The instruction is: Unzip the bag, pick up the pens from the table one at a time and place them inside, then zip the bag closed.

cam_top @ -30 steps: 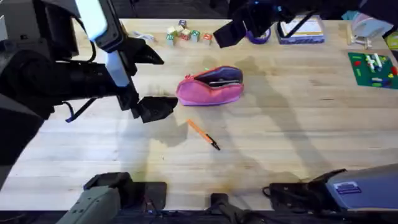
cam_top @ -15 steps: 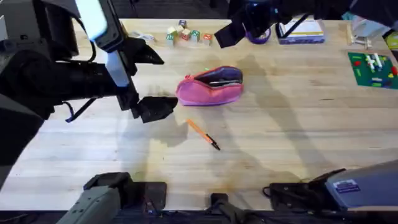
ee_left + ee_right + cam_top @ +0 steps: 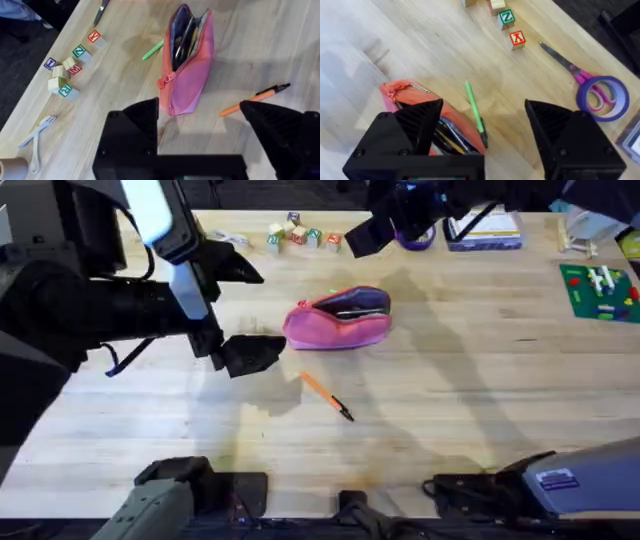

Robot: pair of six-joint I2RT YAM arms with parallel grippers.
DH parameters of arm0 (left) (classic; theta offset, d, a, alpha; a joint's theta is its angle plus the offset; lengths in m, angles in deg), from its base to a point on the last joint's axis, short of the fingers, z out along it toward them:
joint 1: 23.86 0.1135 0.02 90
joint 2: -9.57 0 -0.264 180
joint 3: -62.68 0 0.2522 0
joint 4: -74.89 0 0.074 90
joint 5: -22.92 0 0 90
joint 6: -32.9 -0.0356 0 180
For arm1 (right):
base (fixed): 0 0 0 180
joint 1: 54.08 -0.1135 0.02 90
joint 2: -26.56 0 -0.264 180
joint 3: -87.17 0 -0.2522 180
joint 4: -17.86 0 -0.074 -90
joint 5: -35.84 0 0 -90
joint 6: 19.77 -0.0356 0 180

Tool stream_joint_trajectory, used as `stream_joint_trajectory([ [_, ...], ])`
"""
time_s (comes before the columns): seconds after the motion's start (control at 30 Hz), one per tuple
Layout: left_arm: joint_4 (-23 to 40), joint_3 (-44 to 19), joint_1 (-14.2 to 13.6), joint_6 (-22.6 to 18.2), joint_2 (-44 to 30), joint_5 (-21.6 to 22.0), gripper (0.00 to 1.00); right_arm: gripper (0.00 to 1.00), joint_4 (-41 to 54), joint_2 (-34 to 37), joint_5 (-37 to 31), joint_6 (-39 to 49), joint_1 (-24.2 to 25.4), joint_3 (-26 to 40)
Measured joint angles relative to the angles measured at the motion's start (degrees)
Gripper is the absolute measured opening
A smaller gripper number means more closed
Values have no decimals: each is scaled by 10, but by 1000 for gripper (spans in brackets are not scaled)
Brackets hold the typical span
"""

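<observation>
left gripper [image 3: 200, 117] wide apart, empty, right gripper [image 3: 482, 122] likewise

Left claw [image 3: 262, 352] and right claw [image 3: 352, 236] both open, empty, aloft

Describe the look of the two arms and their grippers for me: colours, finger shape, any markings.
Both arms are matte black. The left gripper has broad, wedge-shaped black fingers; a white link sits higher on that arm. The right gripper has the same angular black fingers. A grey arm base at lower right carries a small blue label.
</observation>
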Motion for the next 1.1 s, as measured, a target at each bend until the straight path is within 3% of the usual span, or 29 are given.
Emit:
stream_joint_trajectory([
  [0.23,0,0,0,0,0,0,993,997,43,-21,0,-60,0,0],
  [0.53,0,0,0,0,0,0,993,998,75,-89,0,-69,0,2],
  [0.83,0,0,0,0,0,0,993,996,67,-66,0,-72,7,2],
  [1.1,0,0,0,0,0,0,993,996,18,-8,-5,-105,44,2],
])
